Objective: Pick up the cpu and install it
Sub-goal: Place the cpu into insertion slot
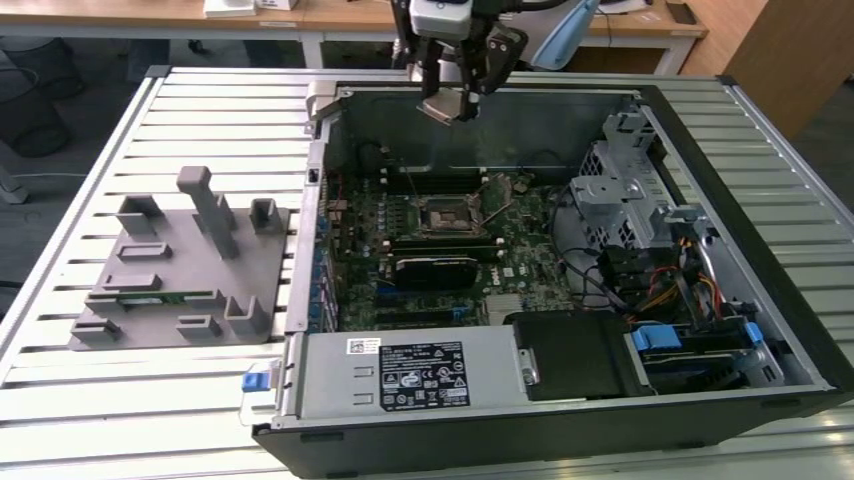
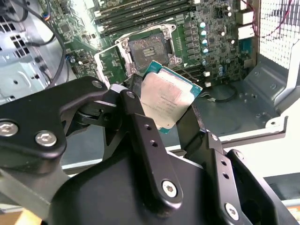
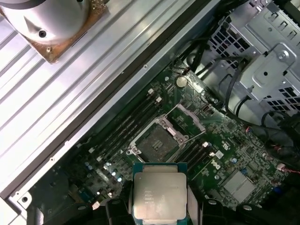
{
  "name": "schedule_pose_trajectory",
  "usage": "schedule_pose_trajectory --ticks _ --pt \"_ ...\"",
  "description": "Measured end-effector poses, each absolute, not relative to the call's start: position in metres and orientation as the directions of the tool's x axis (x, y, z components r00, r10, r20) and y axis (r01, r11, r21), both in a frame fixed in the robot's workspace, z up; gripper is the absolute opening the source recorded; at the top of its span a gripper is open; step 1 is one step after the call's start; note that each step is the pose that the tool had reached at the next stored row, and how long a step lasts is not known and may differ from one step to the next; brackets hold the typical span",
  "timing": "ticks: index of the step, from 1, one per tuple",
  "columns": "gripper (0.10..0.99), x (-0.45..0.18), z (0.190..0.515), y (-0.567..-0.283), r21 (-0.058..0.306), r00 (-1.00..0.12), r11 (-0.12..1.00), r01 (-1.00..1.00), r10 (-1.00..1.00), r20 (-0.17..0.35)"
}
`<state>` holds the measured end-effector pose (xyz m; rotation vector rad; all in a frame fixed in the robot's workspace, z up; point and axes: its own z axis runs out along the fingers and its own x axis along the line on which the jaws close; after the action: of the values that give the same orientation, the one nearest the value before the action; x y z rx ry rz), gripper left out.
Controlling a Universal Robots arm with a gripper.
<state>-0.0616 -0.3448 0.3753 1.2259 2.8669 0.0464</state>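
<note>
In the exterior view, you have the black-fingered gripper (image 1: 451,106) hanging above the far wall of the open black-and-grey metal computer case (image 1: 561,400). The case lies on its side on the silvery slatted metal table (image 1: 200,110). The fingers are clamped on the cpu (image 1: 446,110), a small flat square chip with a silvery metal top, held in the air and tilted. It is well apart from the black square socket (image 1: 441,213) in the middle of the green motherboard (image 1: 521,235). A grey moulded plastic fixture (image 1: 180,270) with upright blocks sits on the table at the exterior view's left of the case.

In the second wrist view, you see the two black fingers (image 2: 140,126) pressing on opposite edges of the cpu (image 2: 168,93), whose thin green rim shows around the metal top. The socket (image 2: 145,49) lies beyond it, uncovered, with its metal hold-down frame (image 2: 110,65) folded open beside it. The long dark memory slots (image 2: 136,11) run just past the socket.

In the first wrist view, you look along the gripper (image 3: 159,206). The cpu (image 3: 159,197) sits between the dark fingers (image 3: 196,201), its metal top facing the camera. The open socket (image 3: 157,143) is on the motherboard (image 3: 234,140) below it, and nothing is seated in it.
</note>
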Motion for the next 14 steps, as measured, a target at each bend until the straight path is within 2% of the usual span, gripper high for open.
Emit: schedule_pose_trajectory --ticks 14 --pt "0.541 -0.0616 0.3745 -0.3432 0.036 -0.552 0.552 0.833 0.834 -0.010"
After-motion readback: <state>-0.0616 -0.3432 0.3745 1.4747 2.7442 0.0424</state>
